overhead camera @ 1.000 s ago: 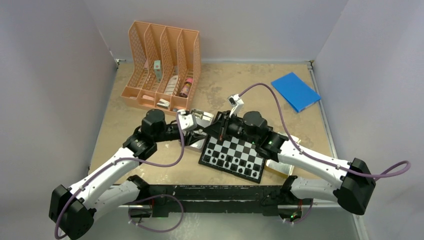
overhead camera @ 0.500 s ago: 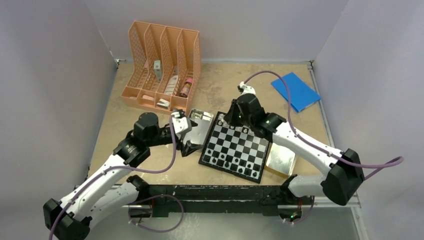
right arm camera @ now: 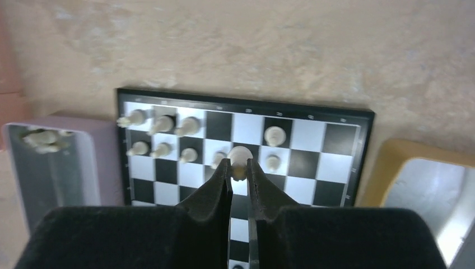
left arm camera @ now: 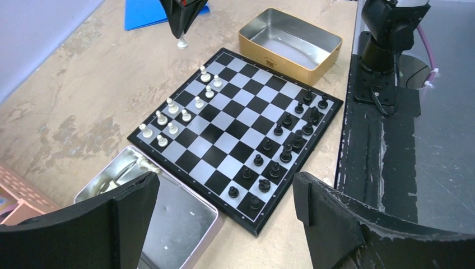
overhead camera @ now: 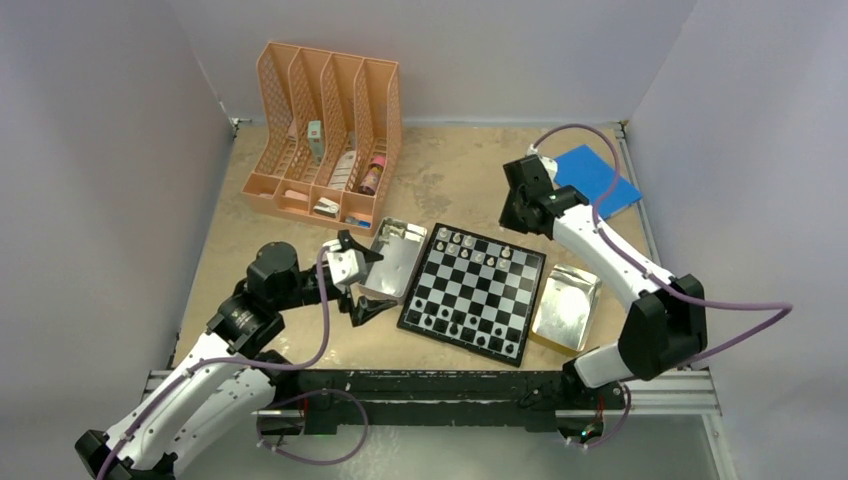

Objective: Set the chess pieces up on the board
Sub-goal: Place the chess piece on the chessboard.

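Black-and-white squares are marking the small chessboard (overhead camera: 475, 290), which is lying on the mottled tan table (overhead camera: 450, 170) between a silver tin (overhead camera: 395, 265) just beside its left edge and a gold tin (overhead camera: 565, 310) just beside its right edge. Black chess pieces (left arm camera: 285, 143) are standing along the board's two near rows, while white chess pieces (left arm camera: 179, 115) are partly filling the two far rows. The right gripper (right arm camera: 238, 163) is hovering above the far side of the board, its fingers pinching a single white piece (right arm camera: 240, 154) by its top so that it is hanging below the tips. The left gripper (overhead camera: 366, 280) is hanging beside the silver tin with its jaws spread wide and nothing between them. A few more white pieces (right arm camera: 42, 139) are lying in that tin's far end. An orange file organizer (overhead camera: 325, 130) and a flat blue object (overhead camera: 590, 182) are sitting toward the back of the table.
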Tool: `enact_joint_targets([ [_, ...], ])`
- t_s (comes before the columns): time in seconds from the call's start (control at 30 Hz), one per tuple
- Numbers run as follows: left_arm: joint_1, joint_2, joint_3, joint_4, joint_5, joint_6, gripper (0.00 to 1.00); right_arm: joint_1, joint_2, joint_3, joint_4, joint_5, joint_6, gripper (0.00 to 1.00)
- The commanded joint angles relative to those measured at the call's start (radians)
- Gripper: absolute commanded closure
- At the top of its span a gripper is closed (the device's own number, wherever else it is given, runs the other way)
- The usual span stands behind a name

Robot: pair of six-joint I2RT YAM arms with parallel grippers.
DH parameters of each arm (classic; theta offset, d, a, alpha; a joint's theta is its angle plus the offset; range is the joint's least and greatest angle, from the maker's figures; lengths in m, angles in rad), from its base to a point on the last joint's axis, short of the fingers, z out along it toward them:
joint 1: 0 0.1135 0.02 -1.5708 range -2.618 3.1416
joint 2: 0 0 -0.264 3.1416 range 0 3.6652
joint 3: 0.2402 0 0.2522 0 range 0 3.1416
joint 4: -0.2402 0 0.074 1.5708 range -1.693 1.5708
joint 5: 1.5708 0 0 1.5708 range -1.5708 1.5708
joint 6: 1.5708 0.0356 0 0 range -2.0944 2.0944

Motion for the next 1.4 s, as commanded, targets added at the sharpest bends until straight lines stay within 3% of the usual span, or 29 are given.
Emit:
enact_joint_targets([
  [0.0,-0.005,-0.003,-0.003,0.009,0.052,-0.020,0.10,-0.043,0.007,0.029,-0.117,0.061,0.023,0.87],
  [0.2,-0.005,0.006,0.001,0.003,0.084,-0.021,0.10,-0.110,0.019,0.019,-0.168,0.059,0.025,0.86],
  [0.6,-0.006,-0.026,-0.014,0.004,0.118,-0.024,0.10,-0.188,0.067,-0.093,-0.098,0.022,0.015,0.86],
  [1.37,-0.015,-0.024,-0.017,-0.013,0.123,-0.008,0.10,-0.216,0.140,-0.143,-0.048,0.016,-0.014,0.86],
])
